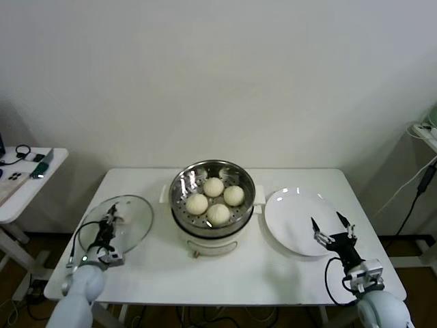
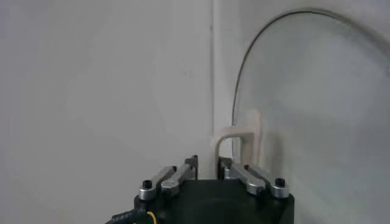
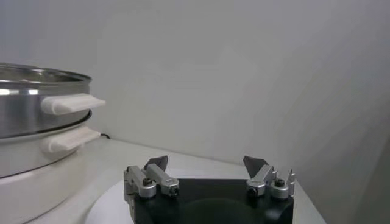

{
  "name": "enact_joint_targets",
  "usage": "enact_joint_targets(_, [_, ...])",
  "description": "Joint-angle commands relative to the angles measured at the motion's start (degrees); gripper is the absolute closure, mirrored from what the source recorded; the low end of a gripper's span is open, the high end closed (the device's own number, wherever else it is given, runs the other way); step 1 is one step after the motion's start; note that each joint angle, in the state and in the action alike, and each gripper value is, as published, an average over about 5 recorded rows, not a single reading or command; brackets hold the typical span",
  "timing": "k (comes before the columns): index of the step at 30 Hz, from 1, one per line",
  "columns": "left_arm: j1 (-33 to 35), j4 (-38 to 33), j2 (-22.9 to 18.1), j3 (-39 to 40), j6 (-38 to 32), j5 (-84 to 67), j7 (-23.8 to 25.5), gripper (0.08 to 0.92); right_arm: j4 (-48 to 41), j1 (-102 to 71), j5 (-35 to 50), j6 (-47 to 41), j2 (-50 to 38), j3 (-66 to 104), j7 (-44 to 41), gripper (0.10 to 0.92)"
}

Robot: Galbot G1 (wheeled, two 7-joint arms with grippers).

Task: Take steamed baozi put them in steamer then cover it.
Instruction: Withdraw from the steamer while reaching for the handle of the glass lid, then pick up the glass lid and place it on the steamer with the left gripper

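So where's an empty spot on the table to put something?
The table is bare along its front edge, between the glass lid and the white plate, before the steamer. The back corners behind lid and plate are bare too. Crowded spots: the left gripper at the lid, the right gripper over the plate.

Cream-white steamed baozi (image 1: 214, 186) sit in the shiny steel steamer (image 1: 179, 193) beside a plain white plate (image 1: 290, 225).

A plain off-white wall (image 1: 218, 75) rises behind the white rectangular worktop (image 1: 143, 266), with a smaller white side table (image 1: 20, 188) carrying small dark items to the worktop's left, dark brown floor (image 1: 17, 249) under both, and cables (image 1: 416, 195) hanging at its right.
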Motion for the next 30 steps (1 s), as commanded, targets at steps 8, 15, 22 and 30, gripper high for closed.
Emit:
enact_joint_targets(8, [3.72, -6.72, 0.73, 0.00, 0.71, -1.76, -0.27, 0.854, -0.38, 0.44, -0.30, 0.40, 0.40, 0.11, -0.03, 0.203])
enact_joint_targets(15, [10.39, -20.12, 2.54, 0.01, 7.43, -4.05, -0.49, 0.854, -0.99, 1.10, -0.30, 0.63, 0.20, 0.07, 0.00, 0.203])
enact_joint_targets(22, [16.75, -32.26, 3.76, -0.35, 17.60, -4.22, -1.53, 0.854, -1.84, 1.96, -0.32, 0.74, -0.18, -0.13, 0.03, 0.203])
enact_joint_targets(30, [24.17, -44.04, 5.65, -1.70, 26.32, -5.72, 0.84, 0.854, -3.13, 3.33, -0.45, 0.95, -0.42, -0.76, 0.03, 0.203])
